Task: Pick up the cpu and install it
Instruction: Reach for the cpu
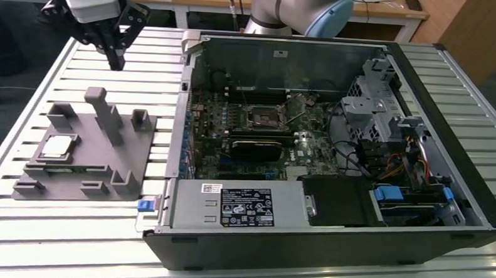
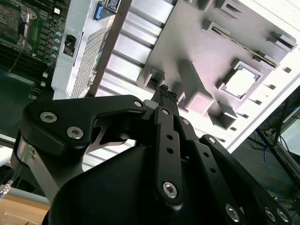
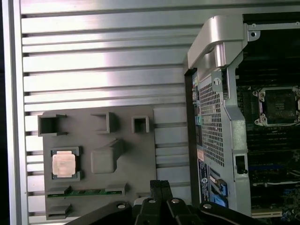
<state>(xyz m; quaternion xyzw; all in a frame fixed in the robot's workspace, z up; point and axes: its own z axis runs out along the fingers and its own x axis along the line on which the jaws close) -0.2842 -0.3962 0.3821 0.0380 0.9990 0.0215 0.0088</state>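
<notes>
- Approach was our step: the end effector (image 1: 116, 63) hung pressed together, empty, well apart from the cpu (image 1: 57, 146).
- We judged centring squarely over its grey fixture (image 1: 91, 170) pocket mattered most.

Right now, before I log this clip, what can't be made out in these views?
1. The socket pins: too small in the exterior view, and the first wrist view's edge cuts the socket off.
2. The cpu underside: hidden, since it lies top up in the grey fixture.
3. The fixture's nearest edge: covered by the pincer body in the first wrist view.
4. The arm beyond its elbow: cut off by the exterior view's top edge.
</notes>
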